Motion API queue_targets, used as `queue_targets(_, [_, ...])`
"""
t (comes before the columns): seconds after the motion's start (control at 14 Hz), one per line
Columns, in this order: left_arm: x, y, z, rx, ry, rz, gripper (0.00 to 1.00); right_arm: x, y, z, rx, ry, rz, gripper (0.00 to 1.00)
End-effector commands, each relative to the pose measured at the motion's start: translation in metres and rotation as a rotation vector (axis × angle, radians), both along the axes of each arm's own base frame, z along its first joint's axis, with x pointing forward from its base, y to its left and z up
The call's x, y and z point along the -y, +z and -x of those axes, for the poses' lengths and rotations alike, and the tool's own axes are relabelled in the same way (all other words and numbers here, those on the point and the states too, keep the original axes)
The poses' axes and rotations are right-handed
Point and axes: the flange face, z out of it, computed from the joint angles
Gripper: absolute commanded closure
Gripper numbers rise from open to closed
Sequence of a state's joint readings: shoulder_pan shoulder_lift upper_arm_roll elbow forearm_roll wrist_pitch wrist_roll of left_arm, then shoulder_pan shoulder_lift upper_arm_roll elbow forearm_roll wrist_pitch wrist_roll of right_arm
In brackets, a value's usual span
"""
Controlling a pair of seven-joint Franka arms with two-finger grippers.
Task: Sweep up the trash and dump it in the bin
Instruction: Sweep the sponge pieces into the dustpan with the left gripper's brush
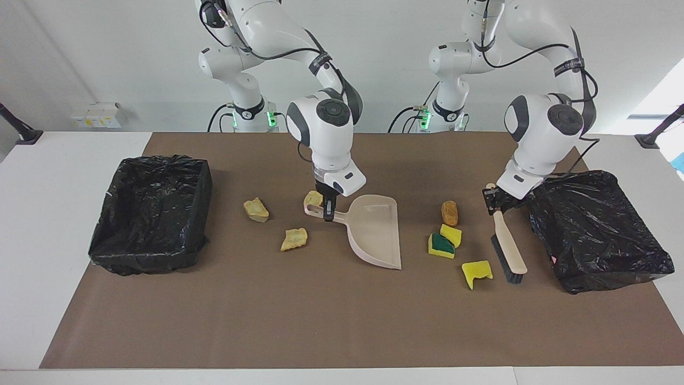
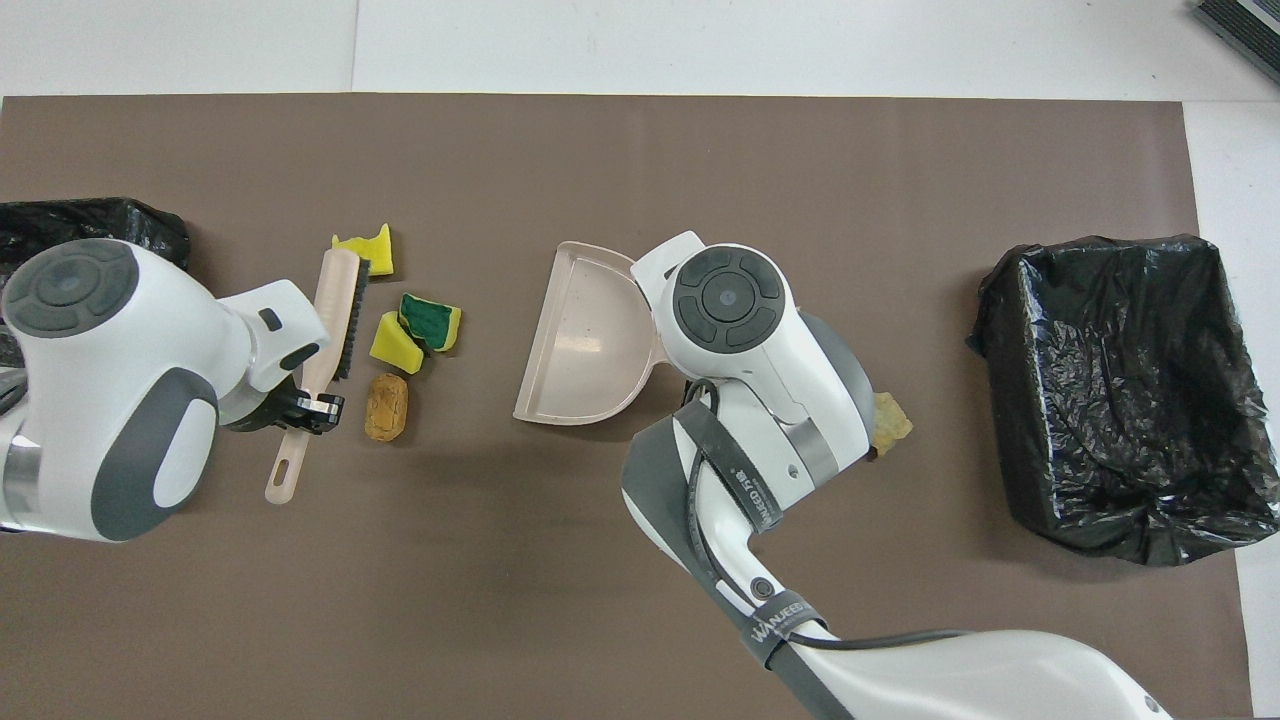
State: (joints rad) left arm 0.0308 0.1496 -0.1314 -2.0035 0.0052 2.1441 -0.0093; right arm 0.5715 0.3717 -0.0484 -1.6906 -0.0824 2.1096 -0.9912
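Facing cam: high, across the table [image 1: 32, 240] from the robots, looking back at them and down. Wide shot, takes in whole brown mat [image 1: 320, 321], both arm bases, wall.
Overhead cam: high above robots' end, aimed fwd and steeply down. Tighter; arms enter from left and bottom edges, bases out of frame.
Views are half a turn apart, so sides flip.
Overlap: mat, both black bins [image 1: 149, 214] [image 2: 1130, 400], dustpan [image 1: 377, 230] [image 2: 580, 340], brush [image 1: 507, 246] [image 2: 335, 320], scraps between.
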Motion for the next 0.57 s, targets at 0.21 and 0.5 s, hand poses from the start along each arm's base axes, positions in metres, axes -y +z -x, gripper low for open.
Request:
queue_targets(0.21, [0.053, -0.024, 0.027, -0.196, -0.034, -0.025, 1.00, 0.003, -0.006, 0.005, -0.019, 0.049, 0.004, 1.00])
queue_targets(0.5, [0.124, -0.026, 0.064, -0.236, -0.009, -0.020, 1.00, 0.003, -0.005, 0.004, -0.013, 0.045, 0.000, 1.00])
